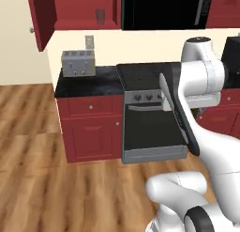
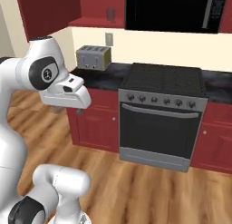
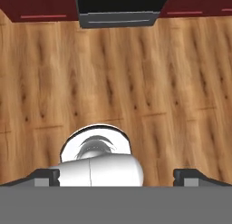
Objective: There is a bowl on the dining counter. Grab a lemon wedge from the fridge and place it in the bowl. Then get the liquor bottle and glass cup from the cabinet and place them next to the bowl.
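Looking down at bare wood floor through the hand camera, fingers spread wide apart with nothing between them, so probably just carried tucked in while travelling. Up top, the cabinet with its door swung open, a glass cup sitting on the shelf inside; probably the one wanted, no bottle spotted from here. Below it, a toaster on the black bench, stove right beside. Plenty of open floor in front of the red units for rolling closer. Watch that open door edge and the overhanging microwave when reaching up. No bowl, lemon or fridge around here, so can't place those.
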Tool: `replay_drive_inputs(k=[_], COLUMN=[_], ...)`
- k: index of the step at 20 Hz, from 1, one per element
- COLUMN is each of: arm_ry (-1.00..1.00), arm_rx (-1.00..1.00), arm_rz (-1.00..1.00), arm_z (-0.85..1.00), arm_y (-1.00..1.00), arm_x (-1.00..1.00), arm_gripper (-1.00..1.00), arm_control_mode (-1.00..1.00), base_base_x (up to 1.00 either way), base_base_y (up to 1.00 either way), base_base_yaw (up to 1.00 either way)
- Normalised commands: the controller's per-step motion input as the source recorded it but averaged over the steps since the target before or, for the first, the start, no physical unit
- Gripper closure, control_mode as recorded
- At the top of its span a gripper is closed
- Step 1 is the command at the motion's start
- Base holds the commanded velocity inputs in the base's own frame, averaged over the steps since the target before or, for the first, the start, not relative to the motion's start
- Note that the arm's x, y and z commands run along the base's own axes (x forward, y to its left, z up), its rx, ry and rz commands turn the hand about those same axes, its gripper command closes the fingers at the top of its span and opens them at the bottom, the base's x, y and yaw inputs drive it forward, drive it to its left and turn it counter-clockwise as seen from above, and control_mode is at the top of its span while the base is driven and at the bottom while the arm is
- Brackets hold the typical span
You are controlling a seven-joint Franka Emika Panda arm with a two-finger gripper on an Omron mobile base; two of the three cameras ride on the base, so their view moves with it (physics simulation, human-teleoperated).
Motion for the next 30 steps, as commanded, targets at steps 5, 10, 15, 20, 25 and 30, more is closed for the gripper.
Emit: replay_drive_inputs(k=[5, 10, 15, 20, 25, 30], arm_ry=[0.00, 0.00, 0.00, 0.00, 0.00, 0.00], arm_rx=[0.00, 0.00, 0.00, 0.00, 0.00, 0.00], arm_rz=[0.00, 0.00, 0.00, 0.00, 0.00, 0.00], arm_z=[0.00, 0.00, 0.00, 0.00, 0.00, 0.00], arm_y=[0.00, 0.00, 0.00, 0.00, 0.00, 0.00], arm_x=[0.00, 0.00, 0.00, 0.00, 0.00, 0.00], arm_gripper=[-1.00, -1.00, -1.00, -1.00, -1.00, -1.00], arm_control_mode=[1.00, 1.00, 1.00, 1.00, 1.00, 1.00], base_base_x=[0.76, 0.53, 0.69, 0.90, 0.90, 0.86], base_base_y=[0.44, 0.66, 0.54, 0.32, 0.33, 0.41], base_base_yaw=[-0.20, -0.18, -0.15, -0.05, -0.01, -0.04])
